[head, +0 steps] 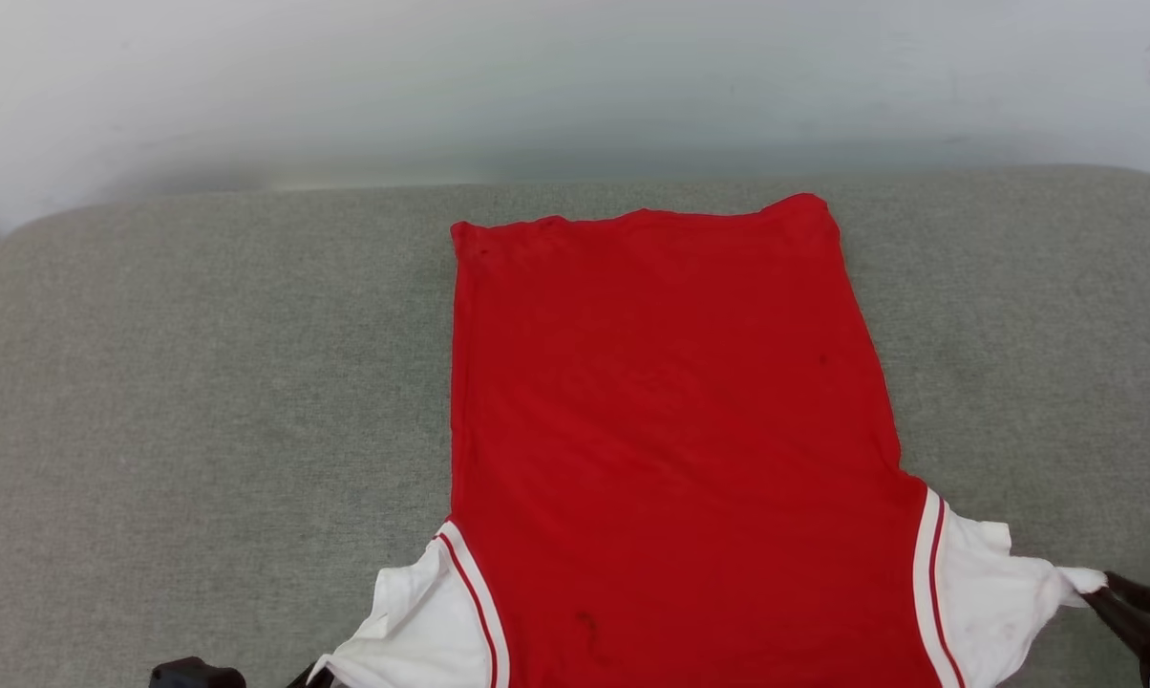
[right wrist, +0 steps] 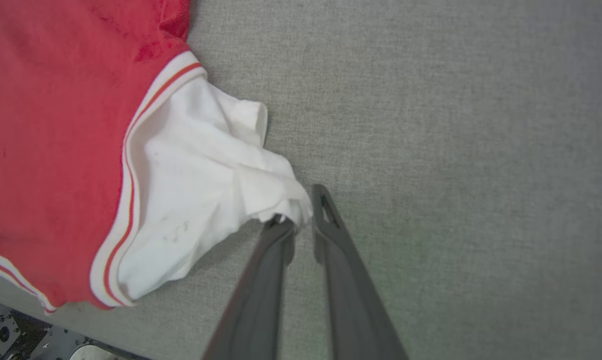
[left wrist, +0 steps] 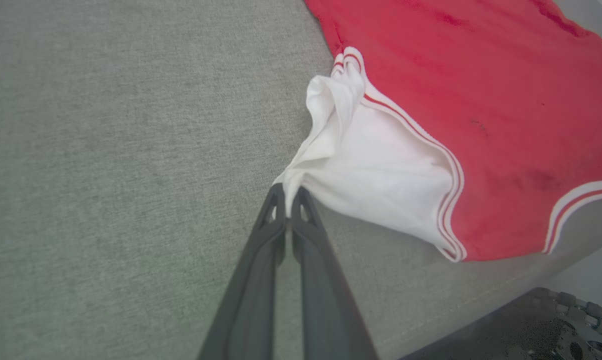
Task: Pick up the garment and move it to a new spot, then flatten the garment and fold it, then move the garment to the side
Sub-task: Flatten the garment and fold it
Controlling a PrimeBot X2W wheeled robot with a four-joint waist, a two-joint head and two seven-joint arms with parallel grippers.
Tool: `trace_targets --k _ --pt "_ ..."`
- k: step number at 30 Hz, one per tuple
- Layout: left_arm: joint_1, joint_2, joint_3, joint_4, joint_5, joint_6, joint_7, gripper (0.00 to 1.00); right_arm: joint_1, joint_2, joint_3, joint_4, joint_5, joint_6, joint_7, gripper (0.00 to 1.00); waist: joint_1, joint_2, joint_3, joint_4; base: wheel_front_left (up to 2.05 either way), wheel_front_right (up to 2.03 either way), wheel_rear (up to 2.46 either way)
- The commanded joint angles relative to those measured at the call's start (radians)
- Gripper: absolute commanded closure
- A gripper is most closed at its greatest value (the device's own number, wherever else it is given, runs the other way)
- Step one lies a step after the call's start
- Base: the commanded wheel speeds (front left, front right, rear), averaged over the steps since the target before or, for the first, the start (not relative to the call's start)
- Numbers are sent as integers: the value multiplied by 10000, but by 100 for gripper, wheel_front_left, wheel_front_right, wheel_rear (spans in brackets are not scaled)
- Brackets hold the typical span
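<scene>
When close-up, garment (left wrist: 381, 170) in left hand (left wrist: 287, 192)

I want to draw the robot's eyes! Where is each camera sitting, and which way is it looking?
Head view: on the head, looking forward and down at the red garment on the grey cushion; the right tool shows at lower right.
Left wrist view: on the left wrist, looking along the left tool, shut on a white sleeve.
Right wrist view: on the right wrist, looking along the right tool, slightly parted at the other sleeve.
Shared: all three show the garment and cushion.
</scene>
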State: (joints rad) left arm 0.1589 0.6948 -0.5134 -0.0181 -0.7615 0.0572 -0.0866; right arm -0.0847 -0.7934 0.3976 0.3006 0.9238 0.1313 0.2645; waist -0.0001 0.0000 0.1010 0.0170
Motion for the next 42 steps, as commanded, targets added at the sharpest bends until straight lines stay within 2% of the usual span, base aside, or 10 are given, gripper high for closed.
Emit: trace_targets --k 1,3,6,12,16,17,23,32,37,42 --pt "-68 178 -104 -190 225 69 158 100 -232 82 -225 -86 158 -9 272 0 1 0 130 92 0 0 0" --pt "-116 90 -198 -782 92 102 432 100 -549 60 -679 -396 331 -7 778 0 1 0 294 238 0 0 0" --pt "-184 270 -272 -1751 23 171 944 100 -1051 75 -1271 -898 300 -7 1565 0 1 0 641 506 0 0 0" --pt "-576 619 -442 -3335 418 363 1678 100 -2901 588 -2404 -1469 -412 -7 4084 0 1 0 1682 1333 0 0 0" --pt "-1020 641 -553 -4003 686 300 1980 100 -4524 1105 -3110 -1228 -1397 -7 5958 0 1 0 2507 2006 0 0 0" --pt "-1020 641 -553 -4003 686 300 1980 100 -4524 1105 -3110 -1228 -1397 -7 5958 0 1 0 2507 2006 0 0 0" --pt "-1774 422 -850 -4546 1050 16 2247 100 -6734 1669 -4114 -636 -3289 -7 8199 0 1 0 3662 3090 0 0 0" --pt "-2578 -50 -1302 -4810 1351 -404 2319 100 -8878 2192 -5356 35 -5687 -7 9753 0 1 0 4716 4187 0 0 0" --pt "-2814 -198 -1427 -4650 1381 -596 2277 100 -9228 2380 -5586 155 -6371 -7 10149 0 1 0 5022 4527 0 0 0" --pt "-2917 -360 -1504 -4421 1330 -719 2152 100 -8765 2510 -5685 237 -6704 -7 10420 0 1 0 5144 4713 0 0 0"
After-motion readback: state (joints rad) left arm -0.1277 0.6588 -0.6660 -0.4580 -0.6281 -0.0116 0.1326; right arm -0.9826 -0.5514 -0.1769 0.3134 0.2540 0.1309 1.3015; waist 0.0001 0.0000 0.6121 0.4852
